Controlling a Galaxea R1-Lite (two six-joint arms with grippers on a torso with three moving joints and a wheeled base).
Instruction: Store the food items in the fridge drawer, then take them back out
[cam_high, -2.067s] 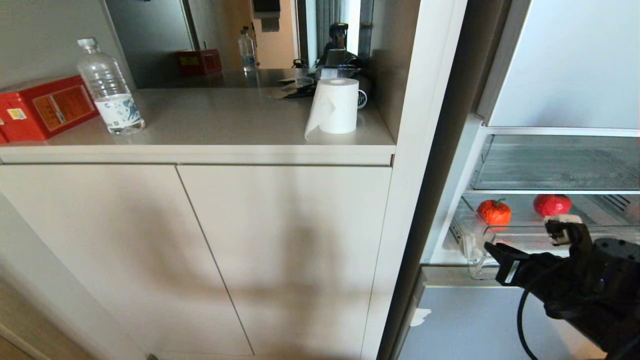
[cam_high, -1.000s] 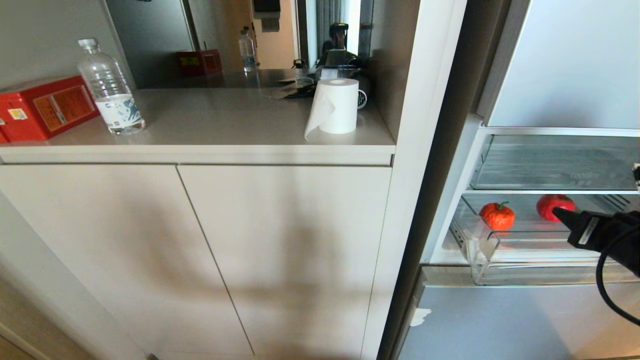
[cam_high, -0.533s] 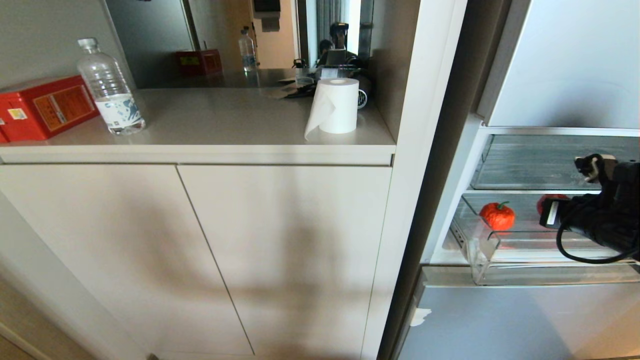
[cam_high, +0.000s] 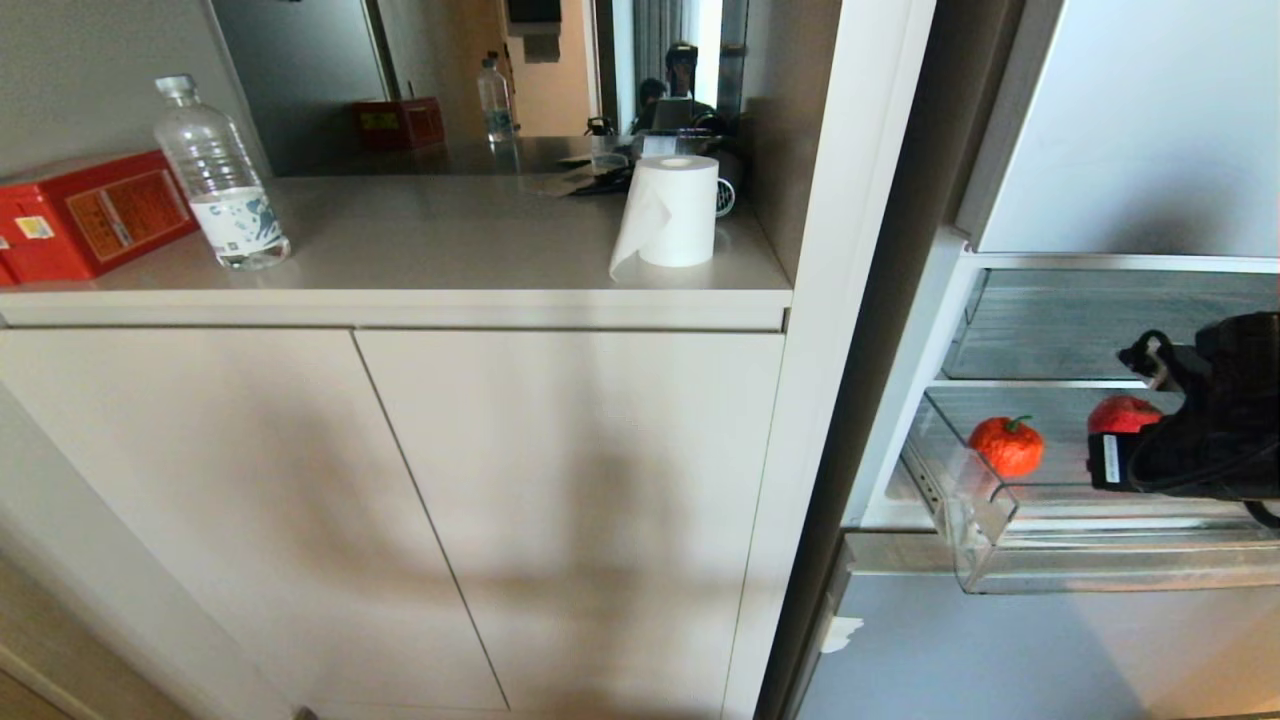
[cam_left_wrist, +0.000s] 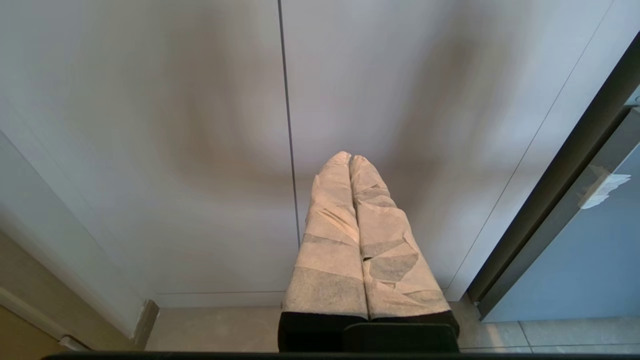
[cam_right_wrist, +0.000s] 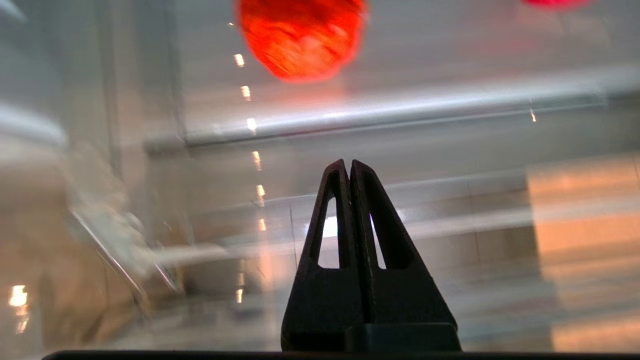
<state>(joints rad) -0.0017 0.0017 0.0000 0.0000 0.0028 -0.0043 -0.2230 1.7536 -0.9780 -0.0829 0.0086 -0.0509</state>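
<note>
Orange-red fruit (cam_high: 1007, 446), green stem; deeper red fruit (cam_high: 1122, 413); clear drawer (cam_high: 985, 545).

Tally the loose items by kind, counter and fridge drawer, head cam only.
Toy fruits in the fridge drawer: 2, the orange-red one and the deeper red one
Water bottle: 1
Red box: 1
Paper roll: 1
Total: 5
</note>
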